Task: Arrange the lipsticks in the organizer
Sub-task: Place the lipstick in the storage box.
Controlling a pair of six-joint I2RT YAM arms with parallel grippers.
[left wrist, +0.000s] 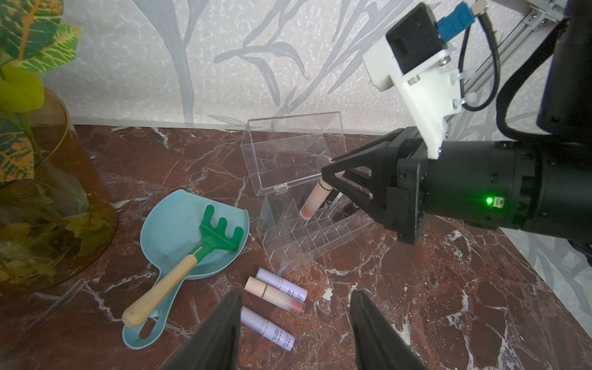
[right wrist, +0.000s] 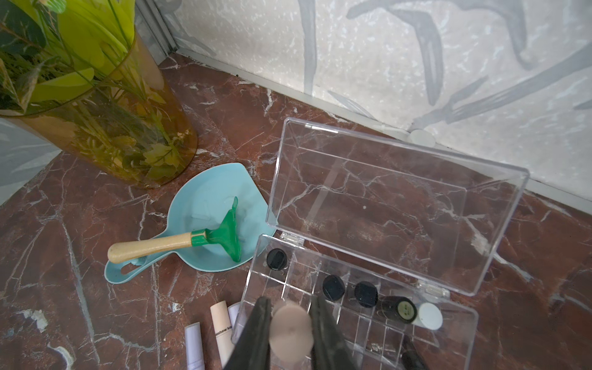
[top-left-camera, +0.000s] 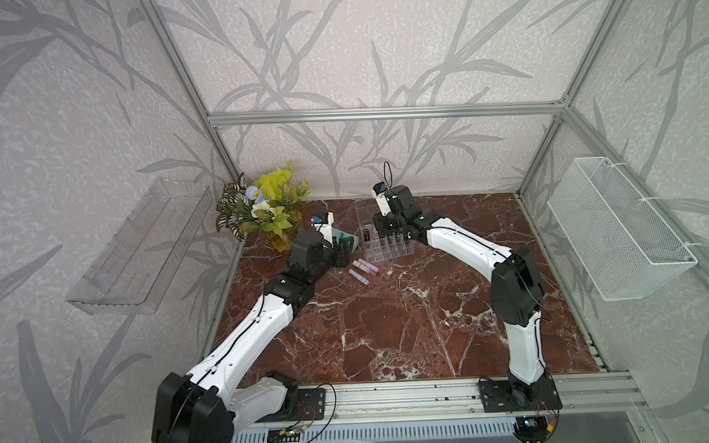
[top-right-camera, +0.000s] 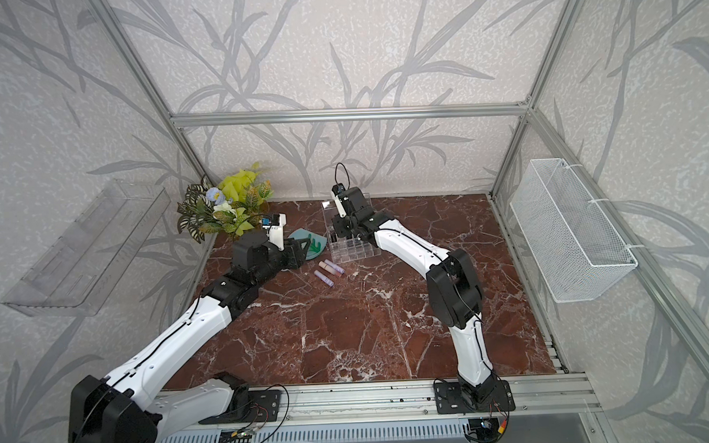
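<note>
R gripper (right wrist: 290, 302) is squeezed tight on a pink lipstick (left wrist: 315, 200), pinching it near the top end. That leaves the bottom end free to go into a hole. The tube stands nearly upright, leaning a bit, w/ its bottom end pointing down at the organizer (left wrist: 320, 246), right at the top of the grid. Which cell, I can't tell. I think it's held upright b/c the cells are small squares & a tube only fits end-first.

The lid (right wrist: 384, 198) is tipped back toward the far wall, so the grid is open from above. Dark lipsticks (right wrist: 333, 287) & a white one (right wrist: 430, 315) stand in cells, ends up.

L gripper (left wrist: 296, 293) has its jaws apart w/ nothing in them. It hangs over 3 loose lipsticks (top-left-camera: 360, 271) that lie flat, side by side, on the table (top-left-camera: 389, 331) just near-left of the box, long sides running about left to right — prob. next to go in.
</note>
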